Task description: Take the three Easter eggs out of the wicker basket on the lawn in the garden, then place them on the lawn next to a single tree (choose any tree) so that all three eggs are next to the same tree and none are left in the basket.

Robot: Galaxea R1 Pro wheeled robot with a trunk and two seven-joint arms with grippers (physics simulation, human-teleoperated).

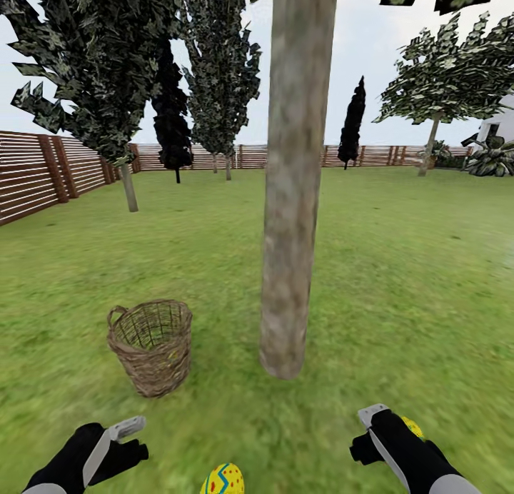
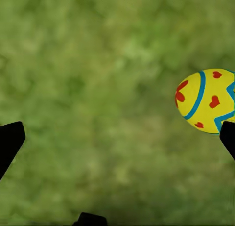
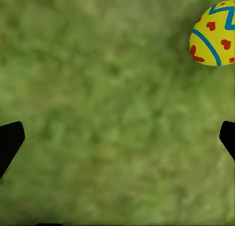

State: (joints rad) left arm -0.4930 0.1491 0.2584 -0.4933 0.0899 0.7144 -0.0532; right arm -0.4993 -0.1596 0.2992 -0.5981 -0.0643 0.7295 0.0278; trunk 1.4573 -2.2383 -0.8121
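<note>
Both our tools, left tool (image 1: pixel 127 437) and right tool (image 1: pixel 368 433), hang wide and empty; one Easter egg (image 1: pixel 223 479) lies on the lawn (image 1: pixel 400 280) between them.

Wicker basket (image 1: pixel 150 345) beside tree (image 1: pixel 292 194), egg (image 1: pixel 223 480) nearby

1. The lawn (image 1: pixel 400 280) is a wide, flat stretch of mottled green grass.
2. The tree (image 1: pixel 293 194) rises from it, a thick grey-brown trunk.
3. The wicker basket (image 1: pixel 151 345) stands upright on the grass just left of the tree, near but apart from it.
4. One Easter egg (image 1: pixel 223 480) lies on the grass nearer the camera than the tree, slightly left.
5. A second egg (image 1: pixel 412 427) lies nearer and to the right of the tree, partly hidden.
</note>
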